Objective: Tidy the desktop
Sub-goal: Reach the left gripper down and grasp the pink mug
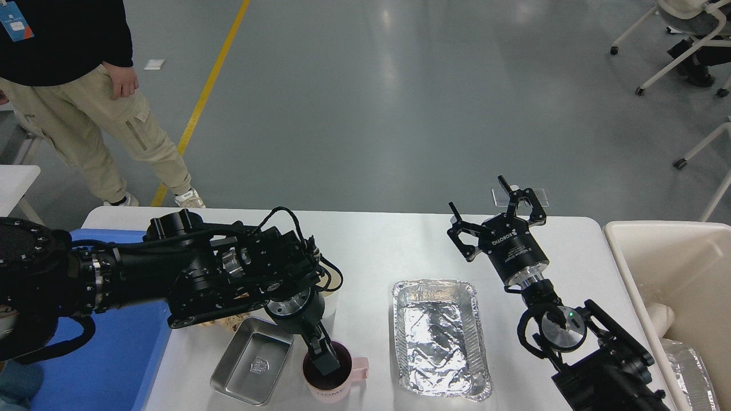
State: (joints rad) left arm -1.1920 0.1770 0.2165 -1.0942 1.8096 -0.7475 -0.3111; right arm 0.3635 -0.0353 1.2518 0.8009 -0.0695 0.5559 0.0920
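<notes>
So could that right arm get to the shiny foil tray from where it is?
Probably yes. The right gripper hangs open just beyond the foil tray, and nothing stands between them on the desktop.

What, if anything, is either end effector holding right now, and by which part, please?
The left end effector reaches into the pink mug at its rim; a hold cannot be told. The right end effector is open and holds nothing.

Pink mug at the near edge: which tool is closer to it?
Left. The left tool reaches down into the pink mug; the right tool hovers far off beyond the foil tray.
</notes>
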